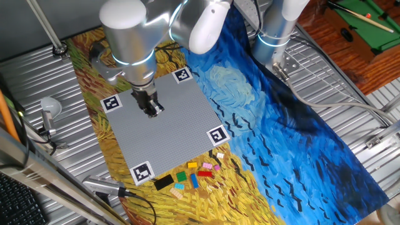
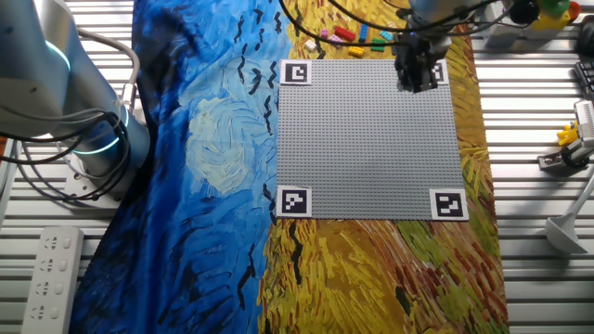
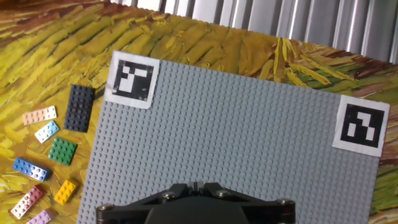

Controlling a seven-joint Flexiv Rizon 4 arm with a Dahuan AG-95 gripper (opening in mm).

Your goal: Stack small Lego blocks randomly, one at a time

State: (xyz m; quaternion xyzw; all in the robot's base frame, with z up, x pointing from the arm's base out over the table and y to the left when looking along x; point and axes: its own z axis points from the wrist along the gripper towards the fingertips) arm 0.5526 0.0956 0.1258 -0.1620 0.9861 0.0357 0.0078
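The pincer (image 1: 153,110) is hanging over the grey baseplate (image 1: 181,128), and it is pressed together. The small blocks are lying loose on the painted cloth (image 3: 50,56) covering the counter, just beside the baseplate's edge: a black block (image 3: 80,108), tan block (image 3: 39,115), green block (image 3: 63,150), blue block (image 3: 30,169) and yellow block (image 3: 65,191).

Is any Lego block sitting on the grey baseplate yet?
No; the baseplate shows only bare studs, and the blocks, like the black one, lie beside it on the cloth.
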